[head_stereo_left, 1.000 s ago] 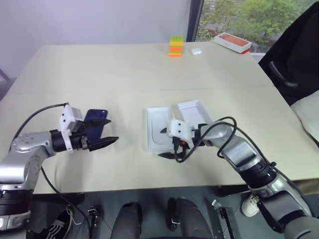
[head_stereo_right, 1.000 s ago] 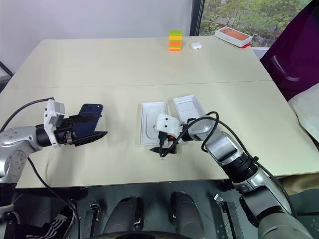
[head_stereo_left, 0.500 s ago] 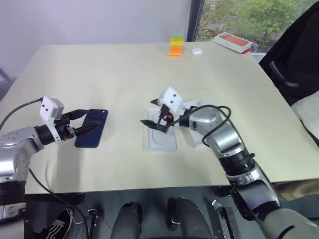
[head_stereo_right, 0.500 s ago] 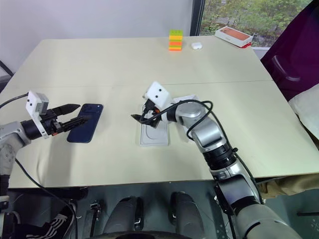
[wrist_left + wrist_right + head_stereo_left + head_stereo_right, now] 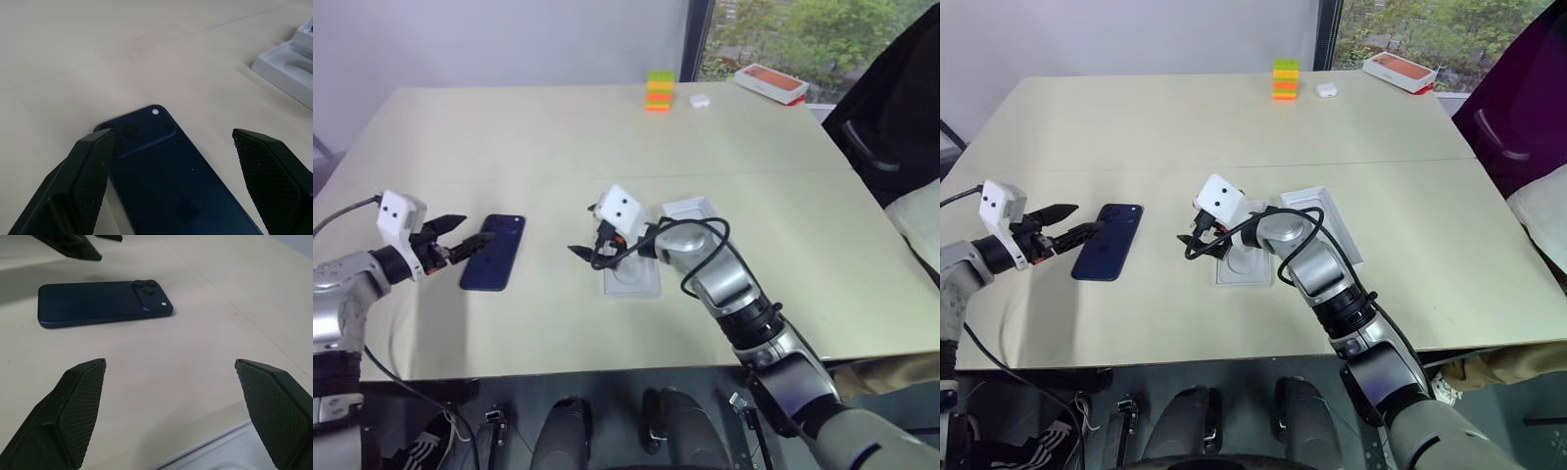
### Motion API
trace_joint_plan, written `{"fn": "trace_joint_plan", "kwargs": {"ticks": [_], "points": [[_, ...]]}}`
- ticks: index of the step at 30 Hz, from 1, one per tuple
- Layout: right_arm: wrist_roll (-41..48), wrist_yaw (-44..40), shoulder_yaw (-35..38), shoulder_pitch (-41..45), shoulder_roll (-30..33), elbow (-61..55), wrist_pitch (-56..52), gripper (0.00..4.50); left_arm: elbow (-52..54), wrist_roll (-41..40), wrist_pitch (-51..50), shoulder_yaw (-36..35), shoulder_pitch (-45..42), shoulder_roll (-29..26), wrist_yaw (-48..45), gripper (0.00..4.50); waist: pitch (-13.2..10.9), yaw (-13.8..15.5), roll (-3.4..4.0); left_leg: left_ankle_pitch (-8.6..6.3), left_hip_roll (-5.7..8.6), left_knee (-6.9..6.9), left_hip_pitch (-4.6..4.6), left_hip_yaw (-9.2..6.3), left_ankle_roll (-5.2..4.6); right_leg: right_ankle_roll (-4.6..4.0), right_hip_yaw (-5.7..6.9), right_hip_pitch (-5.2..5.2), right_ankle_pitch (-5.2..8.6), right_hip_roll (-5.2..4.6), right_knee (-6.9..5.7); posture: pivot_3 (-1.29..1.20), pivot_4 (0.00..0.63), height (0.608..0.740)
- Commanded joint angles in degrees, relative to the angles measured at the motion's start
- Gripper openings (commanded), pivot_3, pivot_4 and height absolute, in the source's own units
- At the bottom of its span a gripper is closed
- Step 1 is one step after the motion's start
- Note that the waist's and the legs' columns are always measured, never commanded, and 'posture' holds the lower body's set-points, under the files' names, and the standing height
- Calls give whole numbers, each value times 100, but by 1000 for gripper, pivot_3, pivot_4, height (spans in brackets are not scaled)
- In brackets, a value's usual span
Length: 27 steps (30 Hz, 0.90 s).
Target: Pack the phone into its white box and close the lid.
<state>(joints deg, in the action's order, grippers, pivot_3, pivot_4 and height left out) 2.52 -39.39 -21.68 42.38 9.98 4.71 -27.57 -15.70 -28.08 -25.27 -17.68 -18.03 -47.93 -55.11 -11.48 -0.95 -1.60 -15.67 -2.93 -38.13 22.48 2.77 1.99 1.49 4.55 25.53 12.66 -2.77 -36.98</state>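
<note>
Glossy navy phone (image 5: 493, 252) lies flat, camera cluster up; both jaws gape empty.

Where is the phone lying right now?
In the head views the phone lies flat, back up, on the table's left half, just ahead of the open left gripper and left of the white insert.

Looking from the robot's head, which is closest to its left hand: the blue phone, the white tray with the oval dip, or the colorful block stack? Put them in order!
From the left hand:
1. The phone, flat on the table right by the hand.
2. The white tray, mid-table under the right arm.
3. The block stack, at the table's far edge.
</note>
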Motion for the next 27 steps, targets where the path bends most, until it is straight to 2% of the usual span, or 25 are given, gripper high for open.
{"fn": "trace_joint_plan", "kwargs": {"ticks": [1,4,6,8,11,13,23,27], "points": [[32,-27,65,35,-37,-178,68,4417,-297,-112,-344,-146,-135,-256,-230,4072,0,-10,0,0,-1,0,0,-1,0,0,0,0,0,2,0,0,150,740],[78,-24,113,47,-83,-171,42,4417,-397,-267,-787,-160,-270,-327,-391,4072,0,-4,0,0,-1,1,0,-1,0,0,0,1,0,2,0,0,150,740],[108,64,186,59,-164,-139,37,3898,-701,-260,-1044,-120,-453,-381,-437,4072,0,11,-1,0,-1,1,0,0,0,0,0,1,0,1,0,0,150,740],[-53,119,96,57,-116,-99,121,3097,-934,107,-961,162,-530,-502,-398,4072,0,7,-1,0,0,1,0,-1,0,0,1,1,0,1,-1,0,150,740],[-144,191,63,42,-120,-65,167,1502,-1545,23,-1494,185,-931,-541,-487,4072,0,9,-1,0,1,1,0,0,0,0,0,1,0,0,-1,0,150,740],[-224,228,28,45,-118,-28,205,506,-1879,260,-1531,453,-1114,-555,-560,4072,1,12,-1,0,1,1,1,0,0,0,1,1,0,1,0,0,150,740],[-639,316,-276,60,-151,191,405,506,-3160,385,-2141,851,-1981,-203,-1293,4072,1,12,-2,0,5,0,0,0,0,0,0,0,0,1,-5,0,150,740],[-956,262,-608,68,-118,383,443,506,-3003,477,-2457,1277,-1940,-165,-1946,4072,2,15,-3,0,7,0,0,1,0,1,-1,-1,0,-2,-5,0,150,740]]}}
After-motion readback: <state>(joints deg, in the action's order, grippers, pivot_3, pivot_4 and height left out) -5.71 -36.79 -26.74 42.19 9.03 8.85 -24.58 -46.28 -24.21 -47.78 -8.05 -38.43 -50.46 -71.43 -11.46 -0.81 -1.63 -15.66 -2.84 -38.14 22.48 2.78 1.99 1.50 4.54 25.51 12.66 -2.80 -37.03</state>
